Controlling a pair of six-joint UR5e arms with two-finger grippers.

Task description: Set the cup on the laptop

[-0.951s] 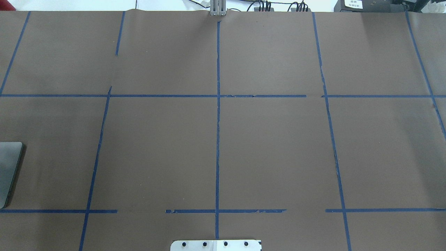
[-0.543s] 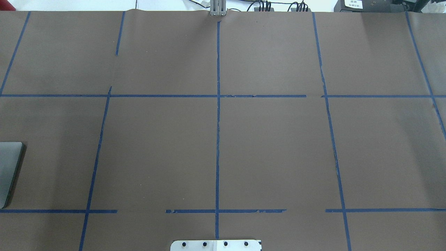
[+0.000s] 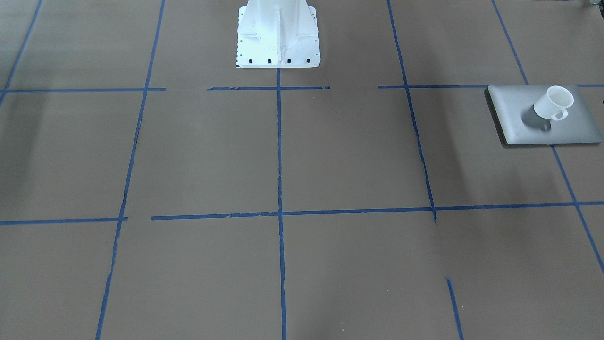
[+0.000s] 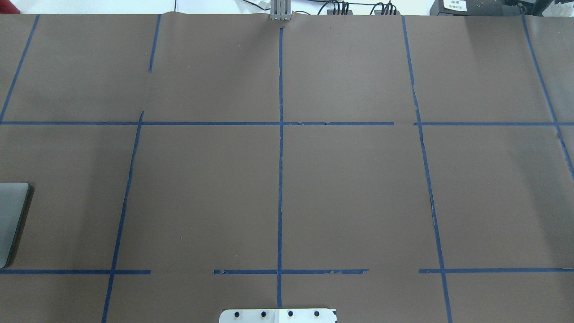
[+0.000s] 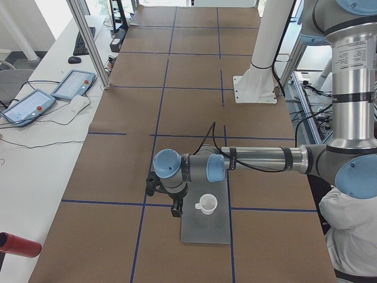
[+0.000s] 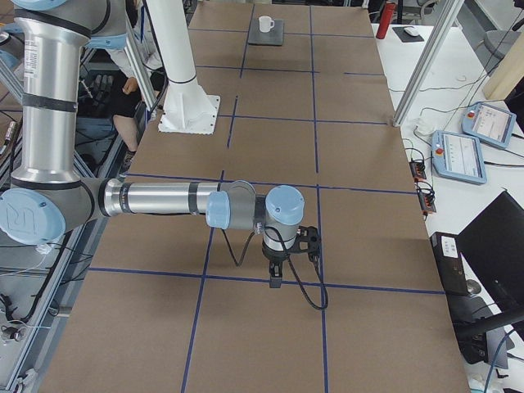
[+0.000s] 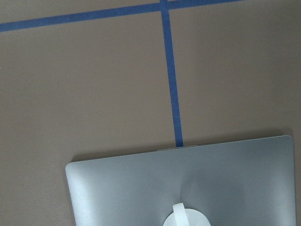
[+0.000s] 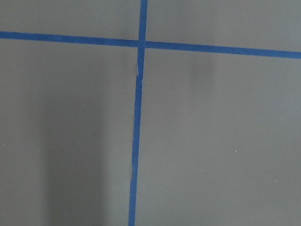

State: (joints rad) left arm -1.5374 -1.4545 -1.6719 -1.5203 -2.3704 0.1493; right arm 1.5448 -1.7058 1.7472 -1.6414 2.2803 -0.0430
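Count: one small white tapered cup [image 3: 553, 101] and one thin silver-grey closed laptop [image 3: 512, 113].

The cup stands upright on the laptop lid at the left end of the brown table [image 3: 330, 156], with its handle pointing away from the robot. The laptop's long axis runs left-right.

The left gripper [image 5: 175, 210] hangs just beside the laptop, apart from the cup. The right gripper [image 6: 276, 277] is well apart. Jaw opening cannot be told for either.
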